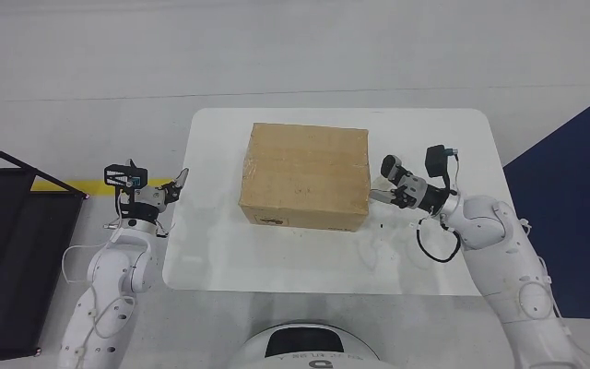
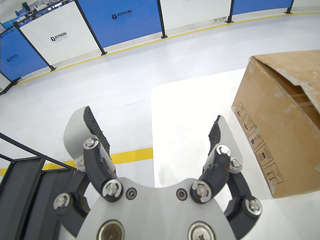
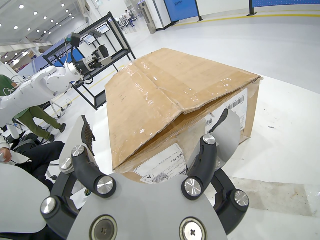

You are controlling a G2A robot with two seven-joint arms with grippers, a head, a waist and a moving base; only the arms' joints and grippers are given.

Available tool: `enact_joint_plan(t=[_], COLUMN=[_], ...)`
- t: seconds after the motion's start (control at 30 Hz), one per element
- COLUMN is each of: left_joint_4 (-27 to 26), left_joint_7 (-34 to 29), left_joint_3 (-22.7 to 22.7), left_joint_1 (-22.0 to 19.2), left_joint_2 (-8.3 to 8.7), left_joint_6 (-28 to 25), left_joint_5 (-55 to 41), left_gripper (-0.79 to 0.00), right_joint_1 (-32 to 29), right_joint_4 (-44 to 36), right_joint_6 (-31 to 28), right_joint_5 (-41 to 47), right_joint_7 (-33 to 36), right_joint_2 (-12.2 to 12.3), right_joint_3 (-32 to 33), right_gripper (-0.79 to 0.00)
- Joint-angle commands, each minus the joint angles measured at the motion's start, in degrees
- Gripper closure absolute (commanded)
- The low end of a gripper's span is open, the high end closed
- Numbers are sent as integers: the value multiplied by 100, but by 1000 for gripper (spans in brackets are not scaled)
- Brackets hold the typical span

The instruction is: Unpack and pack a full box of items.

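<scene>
Caught at the start of unpacking: box closed at the middle of the table.

Found right gripper, fingers apart, just beside the box's right end; left gripper, also spread, near the table's left edge, well apart from it. Judged next: working a fingertip under a flap. Saw from the right wrist that flap gaping at the taped seam; from above, looked flat and shut.
</scene>
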Motion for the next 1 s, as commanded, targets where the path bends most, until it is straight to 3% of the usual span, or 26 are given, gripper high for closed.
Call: enact_joint_plan(t=[0.0,0.47,0.97], left_joint_4=[0,0,0], left_joint_7=[0,0,0], left_joint_3=[0,0,0], left_joint_1=[0,0,0], left_joint_2=[0,0,0], left_joint_6=[0,0,0], left_joint_5=[0,0,0], left_gripper=[-785,-785,-785], right_joint_1=[24,170,48], right_joint_4=[51,189,-522], right_joint_6=[-21,-221,-221], right_joint_5=[140,1111,4069], right_joint_7=[115,607,2016], right_joint_2=[9,51,323], right_joint_3=[-72,-561,-502], right_gripper=[-785,-785,-785])
